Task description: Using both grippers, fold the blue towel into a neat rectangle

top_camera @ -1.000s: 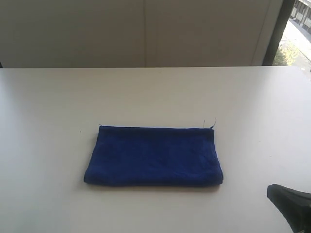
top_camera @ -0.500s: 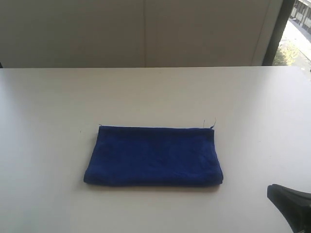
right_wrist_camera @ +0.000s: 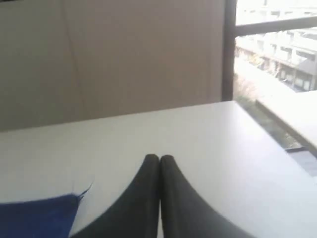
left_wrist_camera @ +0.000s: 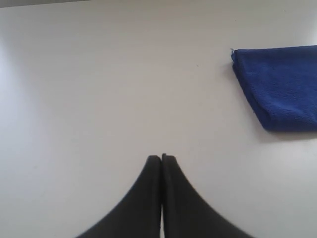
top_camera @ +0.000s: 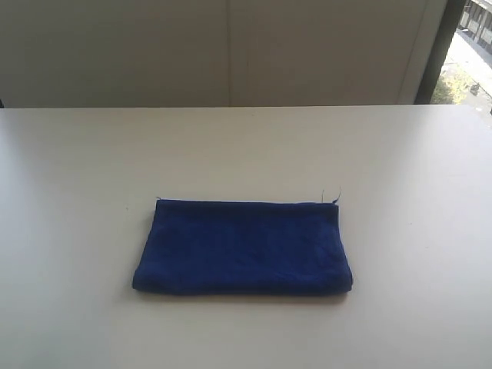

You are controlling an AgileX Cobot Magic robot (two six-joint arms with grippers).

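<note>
The blue towel lies folded into a flat rectangle on the white table, with loose threads at its far right corner. Neither gripper shows in the exterior view. In the left wrist view my left gripper is shut and empty, hovering over bare table well apart from the blue towel. In the right wrist view my right gripper is shut and empty too, with a corner of the blue towel and its threads off to one side.
A beige wall runs behind the table's far edge. A dark window frame stands at the far right, with buildings visible outside. The table's right edge drops off near the window.
The black tip of the right arm, seen at the lower right corner of the exterior view earlier, has pulled out of that view. The towel has not moved.
</note>
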